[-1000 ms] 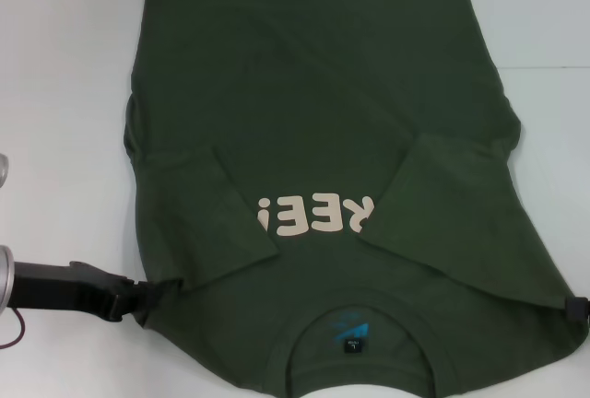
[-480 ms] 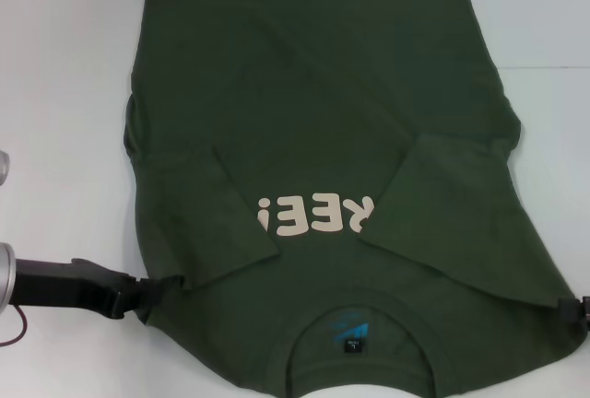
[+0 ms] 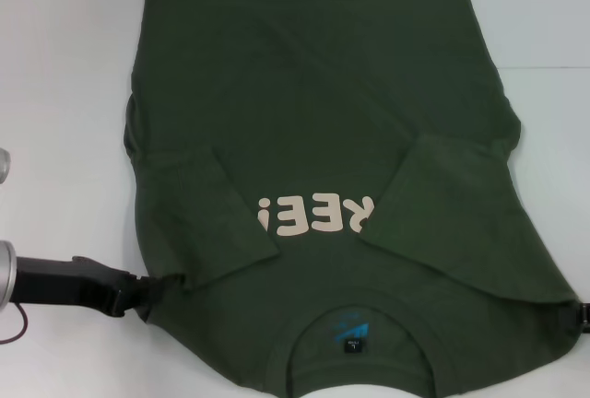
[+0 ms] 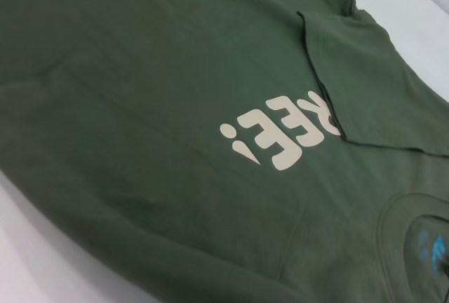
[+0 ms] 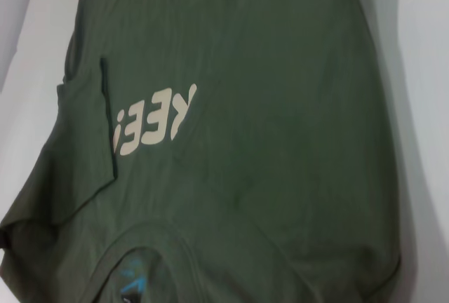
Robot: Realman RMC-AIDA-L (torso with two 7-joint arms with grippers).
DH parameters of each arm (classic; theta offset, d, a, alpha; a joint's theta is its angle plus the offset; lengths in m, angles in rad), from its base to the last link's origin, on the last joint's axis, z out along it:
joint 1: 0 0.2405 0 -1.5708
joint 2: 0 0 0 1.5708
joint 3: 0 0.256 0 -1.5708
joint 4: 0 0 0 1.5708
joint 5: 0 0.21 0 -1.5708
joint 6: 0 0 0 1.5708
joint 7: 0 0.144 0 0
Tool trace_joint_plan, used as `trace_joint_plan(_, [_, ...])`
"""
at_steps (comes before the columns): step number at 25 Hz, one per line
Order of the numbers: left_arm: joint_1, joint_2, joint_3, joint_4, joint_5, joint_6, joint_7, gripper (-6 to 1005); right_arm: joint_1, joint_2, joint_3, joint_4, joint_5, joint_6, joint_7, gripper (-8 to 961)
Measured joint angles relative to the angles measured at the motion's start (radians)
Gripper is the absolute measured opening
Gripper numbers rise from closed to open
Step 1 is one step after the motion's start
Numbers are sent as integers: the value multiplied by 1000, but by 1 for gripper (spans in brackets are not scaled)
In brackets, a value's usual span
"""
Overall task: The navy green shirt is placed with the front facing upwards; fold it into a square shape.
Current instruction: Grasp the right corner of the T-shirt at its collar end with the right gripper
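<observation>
Counter (image 3: 55, 66), white, carries the shirt (image 3: 313, 94) across the middle of the frame, collar nearest the bottom edge. Both sleeves are folded inward over the chest lettering (image 3: 313, 214); folding the body remains. Left tool (image 3: 152, 292) pinches the lower-left shoulder edge; right tool (image 3: 581, 315) touches the lower-right edge, grip unclear.

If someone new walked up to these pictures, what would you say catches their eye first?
The dark green shirt fills most of the white table, both sleeves already folded in over the chest. The pale lettering stands out at its middle, partly covered by the sleeve on the robot's right, with the collar nearest the robot. The left gripper sits at the shirt's left shoulder edge, and the right gripper is barely visible at the right shoulder.
</observation>
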Motion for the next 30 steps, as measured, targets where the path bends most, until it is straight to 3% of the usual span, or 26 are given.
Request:
trace_joint_plan(10, [-5, 0, -2, -2, 0, -2, 2, 0, -2, -1, 9, -1, -3, 9, 6, 348])
trace_joint_plan(15, [-7, 0, 0, -3, 0, -3, 1, 0, -9, -1, 9, 0, -4, 17, 5, 104])
trace_joint_plan(20, [-11, 3, -8, -12, 0, -2, -19, 1, -24, 8, 49, 7, -1, 14, -45, 34])
trace_joint_plan(30, [12, 12, -19, -2, 9, 55, -61, 1, -81, 35, 186, 11, 6, -99, -187, 50])
